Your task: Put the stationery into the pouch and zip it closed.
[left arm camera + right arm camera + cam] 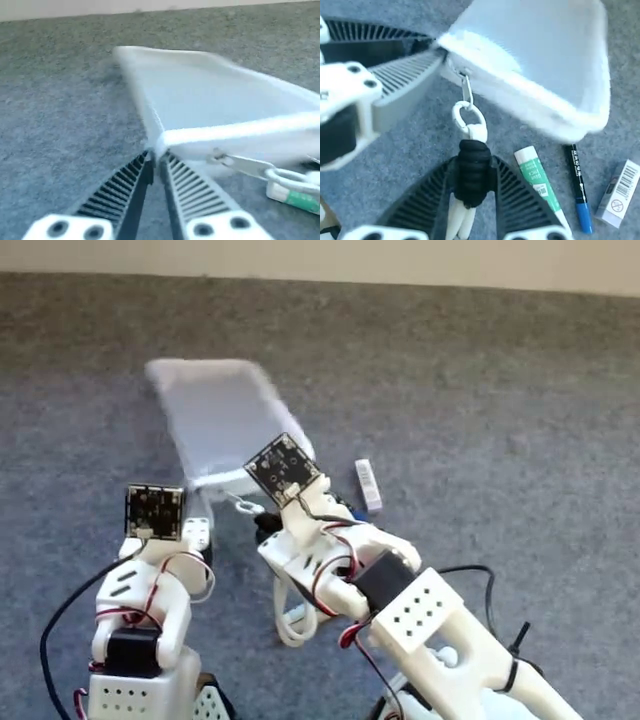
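- Our right end effector is closed on the black knot of the pull cord. The cord hangs from the zip ring.
- Our left end effector is pinched narrow on the near corner of the pouch, right by the zip.
- Near the pouch's mouth lie the glue stick, the pen and the eraser. All three are outside the pouch, on the grey carpet.
- The pouch is held up at its near corner and reaches away from both arms.
- We think the pouch is soft, light and floppy, so it would bunch up if only the zip were pulled. Holding the corner while pulling the cord looks right.
- We think the glue stick and pen are hard and round and may roll, so grab each at its middle. The eraser is a small block, best taken across its narrow sides.
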You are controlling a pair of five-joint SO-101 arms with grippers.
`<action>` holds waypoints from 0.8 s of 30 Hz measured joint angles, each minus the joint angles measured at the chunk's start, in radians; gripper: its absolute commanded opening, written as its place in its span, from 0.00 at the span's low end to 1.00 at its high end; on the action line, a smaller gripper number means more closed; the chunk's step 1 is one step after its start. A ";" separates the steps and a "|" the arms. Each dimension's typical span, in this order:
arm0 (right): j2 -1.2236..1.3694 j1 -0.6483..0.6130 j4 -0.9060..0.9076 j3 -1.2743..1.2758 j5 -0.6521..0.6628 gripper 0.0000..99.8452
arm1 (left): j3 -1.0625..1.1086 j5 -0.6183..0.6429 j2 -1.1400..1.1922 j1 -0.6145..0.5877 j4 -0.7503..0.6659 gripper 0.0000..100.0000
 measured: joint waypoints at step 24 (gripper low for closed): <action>0.000 0.242 0.011 0.000 0.003 0.00 | -0.071 -0.006 0.006 -0.140 0.107 0.01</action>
